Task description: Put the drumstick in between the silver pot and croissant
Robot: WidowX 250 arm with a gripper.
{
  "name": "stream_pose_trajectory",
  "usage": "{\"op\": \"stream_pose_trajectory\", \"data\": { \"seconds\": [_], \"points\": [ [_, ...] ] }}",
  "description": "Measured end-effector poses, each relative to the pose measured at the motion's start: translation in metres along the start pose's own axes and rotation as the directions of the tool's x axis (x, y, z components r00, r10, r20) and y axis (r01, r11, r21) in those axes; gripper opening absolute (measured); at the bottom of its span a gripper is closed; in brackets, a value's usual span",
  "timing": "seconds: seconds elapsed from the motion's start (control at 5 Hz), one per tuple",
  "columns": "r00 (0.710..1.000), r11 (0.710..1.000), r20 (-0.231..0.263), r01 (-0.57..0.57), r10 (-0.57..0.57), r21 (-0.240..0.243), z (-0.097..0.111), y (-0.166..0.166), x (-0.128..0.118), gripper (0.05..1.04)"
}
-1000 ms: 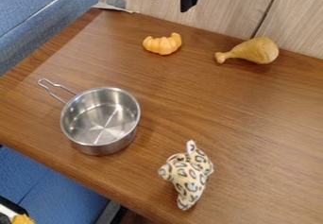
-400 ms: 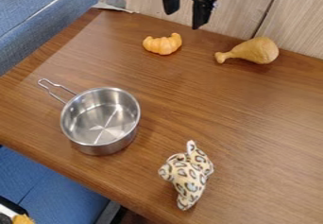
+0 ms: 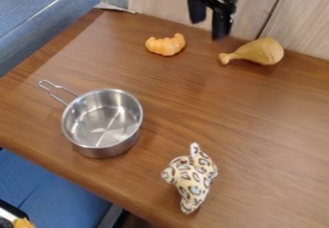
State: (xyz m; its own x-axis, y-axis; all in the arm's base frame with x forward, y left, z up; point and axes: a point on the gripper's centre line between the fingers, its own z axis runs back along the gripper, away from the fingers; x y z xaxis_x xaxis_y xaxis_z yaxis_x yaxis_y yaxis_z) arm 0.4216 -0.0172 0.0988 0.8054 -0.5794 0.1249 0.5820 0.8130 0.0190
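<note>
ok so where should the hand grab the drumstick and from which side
From above, hand open across the narrow shank of the drumstick, just short of the bulbous meat end; it lies on its side, so that slimmer part should fit between the fingers more easily.

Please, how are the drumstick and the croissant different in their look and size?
The drumstick is brown, while the croissant is a lighter orange-yellow. The drumstick looks larger than the croissant. The drumstick has a thick, rounded end and a narrow, knobbed one, whereas the croissant is a short, ridged crescent. Both lie on the wooden table, near its back edge.
</note>
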Motion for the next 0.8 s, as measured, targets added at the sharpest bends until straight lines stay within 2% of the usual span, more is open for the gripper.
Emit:
{"op": "stream_pose_trajectory", "data": {
  "seconds": [0.2, 0.4, 0.6, 0.8],
  "points": [
    [0.992, 0.993, -0.04, 0.115, -0.116, -0.019, -0.013, -0.008, 0.008, 1.001],
    [0.98, 0.981, -0.043, 0.192, -0.193, -0.031, -0.017, -0.017, 0.015, 1.001],
    [0.969, 0.97, -0.055, 0.237, -0.24, -0.058, -0.031, -0.019, 0.018, 1.001],
    [0.958, 0.959, -0.055, 0.28, -0.283, -0.049, -0.034, -0.025, 0.025, 1.001]
  ]
}}
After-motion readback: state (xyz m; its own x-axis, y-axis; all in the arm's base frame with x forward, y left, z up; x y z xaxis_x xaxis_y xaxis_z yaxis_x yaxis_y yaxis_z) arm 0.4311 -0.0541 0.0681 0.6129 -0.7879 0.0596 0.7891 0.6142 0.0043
